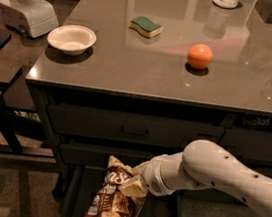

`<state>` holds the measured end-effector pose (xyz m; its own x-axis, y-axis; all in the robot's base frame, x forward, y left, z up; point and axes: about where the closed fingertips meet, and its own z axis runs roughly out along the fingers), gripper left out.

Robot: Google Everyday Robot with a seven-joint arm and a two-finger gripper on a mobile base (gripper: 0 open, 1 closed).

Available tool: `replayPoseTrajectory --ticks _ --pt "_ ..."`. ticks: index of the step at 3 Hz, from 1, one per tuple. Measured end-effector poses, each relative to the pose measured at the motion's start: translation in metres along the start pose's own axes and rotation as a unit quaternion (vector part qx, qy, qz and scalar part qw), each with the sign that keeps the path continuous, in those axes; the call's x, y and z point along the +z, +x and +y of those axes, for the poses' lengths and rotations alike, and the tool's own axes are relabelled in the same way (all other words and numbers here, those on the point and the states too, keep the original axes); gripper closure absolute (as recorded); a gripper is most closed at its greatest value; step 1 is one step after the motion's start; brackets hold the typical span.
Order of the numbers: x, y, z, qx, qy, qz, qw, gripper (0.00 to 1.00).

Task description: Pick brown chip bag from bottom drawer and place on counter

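The white arm [217,175] reaches in low from the right, and the claw [132,184] is clamped on the upper right edge of the brown chip bag [111,208]. The bag stands nearly upright, its top level with the middle drawer front and its lower part down inside the open bottom drawer [74,195]. Up on the table [131,67] sit a white bowl [72,39], a green sponge [145,26] and an orange ball [200,56], well apart.

Cream pincer [133,186] grips white-lettered brown chip bag [110,209].
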<state>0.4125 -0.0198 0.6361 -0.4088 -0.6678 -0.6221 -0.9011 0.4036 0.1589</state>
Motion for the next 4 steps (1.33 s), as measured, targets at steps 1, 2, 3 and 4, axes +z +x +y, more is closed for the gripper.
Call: replayPoseTrajectory --ticks 1,2,3,4 --pt "-0.019 -0.029 0.016 -0.028 -0.003 0.005 0.9996 1.0" --pt "-0.019 -0.029 0.016 -0.027 -0.003 0.005 0.9996 1.0" --pt "-0.028 -0.042 0.017 -0.019 -0.011 -0.013 0.9997 1.0" --pt "-0.051 -0.07 0.024 -0.026 -0.016 -0.03 0.9991 1.0"
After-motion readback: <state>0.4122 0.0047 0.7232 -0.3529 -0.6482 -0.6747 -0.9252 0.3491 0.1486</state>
